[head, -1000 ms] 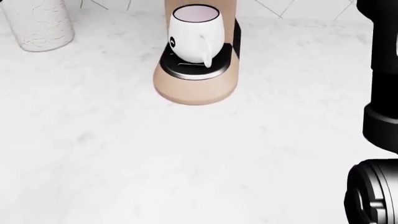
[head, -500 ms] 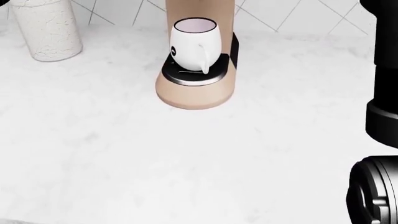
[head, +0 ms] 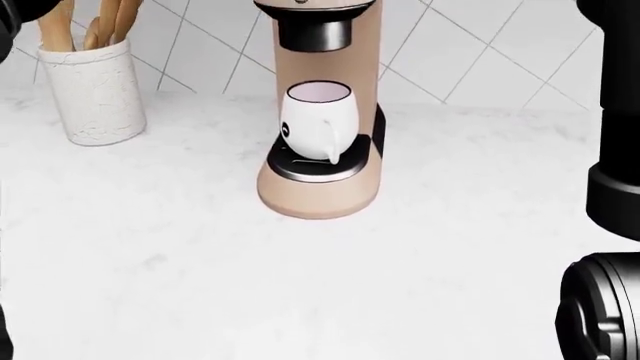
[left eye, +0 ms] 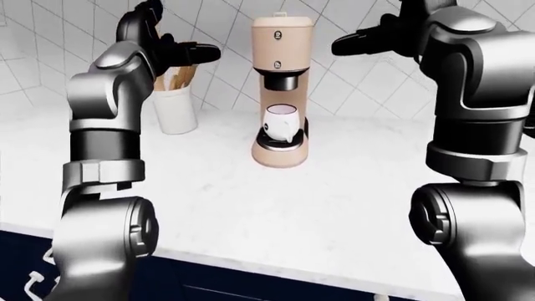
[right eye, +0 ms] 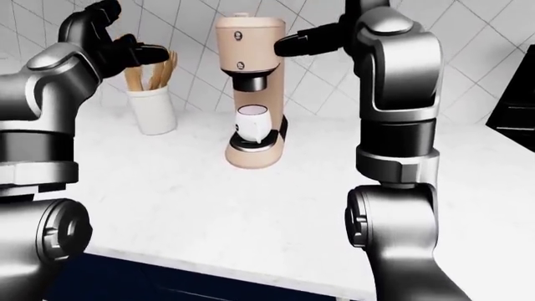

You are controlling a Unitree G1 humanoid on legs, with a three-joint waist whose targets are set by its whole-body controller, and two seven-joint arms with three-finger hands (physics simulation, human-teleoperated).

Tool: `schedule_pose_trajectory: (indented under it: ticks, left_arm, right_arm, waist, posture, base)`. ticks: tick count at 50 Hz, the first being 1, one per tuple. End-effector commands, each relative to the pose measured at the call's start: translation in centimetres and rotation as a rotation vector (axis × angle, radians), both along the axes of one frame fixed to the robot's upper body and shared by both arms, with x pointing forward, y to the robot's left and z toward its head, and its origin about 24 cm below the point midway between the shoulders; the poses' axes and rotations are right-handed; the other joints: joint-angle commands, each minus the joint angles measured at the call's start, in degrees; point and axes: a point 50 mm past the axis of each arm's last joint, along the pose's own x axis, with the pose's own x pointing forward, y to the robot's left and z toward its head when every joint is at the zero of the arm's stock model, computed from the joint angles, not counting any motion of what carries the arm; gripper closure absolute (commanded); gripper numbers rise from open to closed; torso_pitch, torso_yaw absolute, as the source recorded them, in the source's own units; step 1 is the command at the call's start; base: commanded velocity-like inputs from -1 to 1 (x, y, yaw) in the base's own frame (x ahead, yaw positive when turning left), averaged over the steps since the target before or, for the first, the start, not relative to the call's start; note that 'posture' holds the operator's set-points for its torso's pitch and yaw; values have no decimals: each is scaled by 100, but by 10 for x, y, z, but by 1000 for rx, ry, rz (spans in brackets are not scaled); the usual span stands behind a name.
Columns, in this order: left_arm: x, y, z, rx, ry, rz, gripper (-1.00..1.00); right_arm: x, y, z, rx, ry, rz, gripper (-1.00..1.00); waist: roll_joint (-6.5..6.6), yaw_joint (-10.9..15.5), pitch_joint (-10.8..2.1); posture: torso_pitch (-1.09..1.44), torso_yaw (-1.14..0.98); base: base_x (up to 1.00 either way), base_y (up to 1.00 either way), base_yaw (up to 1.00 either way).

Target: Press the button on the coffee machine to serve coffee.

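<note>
A tan coffee machine (left eye: 281, 94) stands upright on the white marble counter (left eye: 351, 188) against the tiled wall. It has two small round buttons on its face, an upper one (left eye: 278, 35) and a lower one (left eye: 278, 63). A white mug (head: 317, 120) sits on its black drip tray under the spout. My left hand (left eye: 205, 53) is open, raised left of the machine's top and apart from it. My right hand (right eye: 293, 44) is open, its fingers pointing at the machine's upper right side, close to it; I cannot tell if they touch.
A white jar of wooden utensils (head: 95, 90) stands to the machine's left by the wall. My right forearm (head: 612, 150) fills the head view's right edge. A dark cabinet front (left eye: 209, 282) runs under the counter's near edge. A dark appliance (right eye: 514, 119) shows at far right.
The head camera has tilted up: the machine, mug and jar slid down the picture, and the spout and the utensils came into view. The mug has not moved on its tray.
</note>
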Motion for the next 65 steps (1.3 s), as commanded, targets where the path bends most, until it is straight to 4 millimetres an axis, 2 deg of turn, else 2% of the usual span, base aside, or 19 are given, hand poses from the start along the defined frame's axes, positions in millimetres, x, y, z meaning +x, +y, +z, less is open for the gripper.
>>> schedule_pose_trajectory:
  ticks: [1, 8, 20, 36, 40, 46, 50, 57, 65]
  left_arm:
    - [-6, -2, 28, 5, -112, -4, -100]
    - [-5, -5, 25, 6, -113, -17, -100]
    - [-7, -10, 22, 0, -98, -47, -100]
    - [-34, -26, 34, -14, -92, -197, -100]
    - [-37, -25, 25, 10, -76, -208, -100]
    - [-57, -31, 30, -23, -59, -309, -100]
    - [-71, -34, 25, -20, -47, -361, -100]
    - [-84, -30, 25, -37, -37, -389, -100]
    - [-102, -43, 27, -57, -32, -503, -100]
  right_arm:
    - [-7, 1, 20, -5, -91, 2, -100]
    - [-8, 0, 20, -3, -92, 1, -100]
    - [-7, 0, 17, 3, -89, 3, -100]
    - [-7, 0, 23, -2, -93, 1, -100]
    - [-9, -1, 21, 1, -93, 2, -100]
    - [-6, 0, 19, 1, -91, 3, -100]
    - [-7, 0, 18, 1, -89, 1, -100]
    - [-6, 1, 16, 3, -87, 2, -100]
    - [-6, 0, 17, 4, -87, 2, -100]
  waist:
    - [8, 3, -118]
    - [-1, 23, -263]
    - [-7, 32, -397]
    - [12, 35, -377]
    - [15, 35, -369]
    - [31, 41, -369]
    - [33, 41, -356]
    - [55, 67, -370]
    - [55, 88, -371]
  posture:
    - [-47, 0]
    - [-51, 0]
    - [-55, 0]
    - [-55, 0]
    - [-55, 0]
    - [-55, 0]
    - [-55, 0]
    - [-55, 0]
    - [-55, 0]
  base:
    - [0, 0, 0]
    - [0, 0, 0]
    - [0, 0, 0]
    - [0, 0, 0]
    - [0, 0, 0]
    - [0, 0, 0]
    - [0, 0, 0]
    - [0, 0, 0]
    - [0, 0, 0]
